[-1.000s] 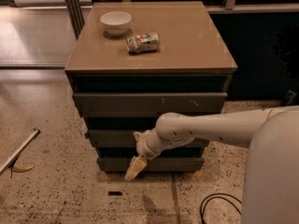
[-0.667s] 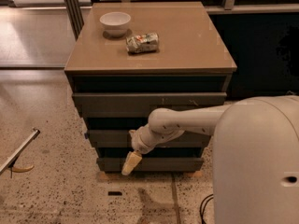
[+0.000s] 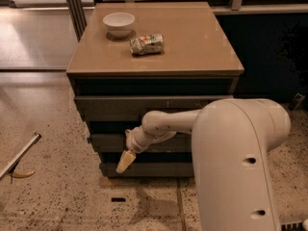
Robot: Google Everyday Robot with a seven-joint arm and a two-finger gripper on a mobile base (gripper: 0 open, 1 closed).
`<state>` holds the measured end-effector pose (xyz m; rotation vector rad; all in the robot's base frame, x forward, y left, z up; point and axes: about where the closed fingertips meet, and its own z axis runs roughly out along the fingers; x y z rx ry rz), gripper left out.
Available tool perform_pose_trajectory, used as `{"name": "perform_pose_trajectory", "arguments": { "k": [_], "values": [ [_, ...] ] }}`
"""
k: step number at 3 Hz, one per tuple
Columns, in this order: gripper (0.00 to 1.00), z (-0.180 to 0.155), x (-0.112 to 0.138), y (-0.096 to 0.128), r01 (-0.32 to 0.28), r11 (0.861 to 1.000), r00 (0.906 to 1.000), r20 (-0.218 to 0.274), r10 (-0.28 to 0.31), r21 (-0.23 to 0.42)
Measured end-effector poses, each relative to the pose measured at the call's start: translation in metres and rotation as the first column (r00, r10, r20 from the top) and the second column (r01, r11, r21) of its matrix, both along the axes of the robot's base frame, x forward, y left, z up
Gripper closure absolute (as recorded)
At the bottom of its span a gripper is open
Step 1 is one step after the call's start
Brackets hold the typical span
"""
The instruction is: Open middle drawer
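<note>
The middle drawer [image 3: 107, 142] is the dark grey-brown front between the top front [image 3: 110, 108] and the bottom front [image 3: 154, 170] of the cabinet. None of its inside shows. My gripper [image 3: 125, 161], with a pale tan tip, hangs in front of the cabinet's left half, just below the middle drawer's lower edge and over the dark gap above the bottom front. My white forearm [image 3: 168, 124] crosses the middle drawer's front and hides its right part.
A white bowl [image 3: 119, 23] and a crushed can [image 3: 147, 44] lie on the tan cabinet top [image 3: 192, 47]. My large white arm link [image 3: 240, 167] fills the lower right. A metal bar [image 3: 19, 155] and a banana peel [image 3: 21, 174] lie on the speckled floor at the left.
My gripper has moved a little left and down along the cabinet front. The big white arm link has swung further into view from the right. The drawers look unchanged.
</note>
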<state>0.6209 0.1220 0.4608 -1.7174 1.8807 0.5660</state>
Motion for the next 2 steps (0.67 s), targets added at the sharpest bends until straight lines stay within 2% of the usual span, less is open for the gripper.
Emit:
{"name": "perform_pose_trajectory", "arguments": {
  "k": [1,2],
  "values": [
    [0.0,-0.004,0.012,0.021,0.003,0.999,0.9993,0.038,-0.004,0.038],
    [0.0,0.009,0.012,0.037,0.003,0.997,0.9957,0.092,-0.011,0.082]
  ]
}}
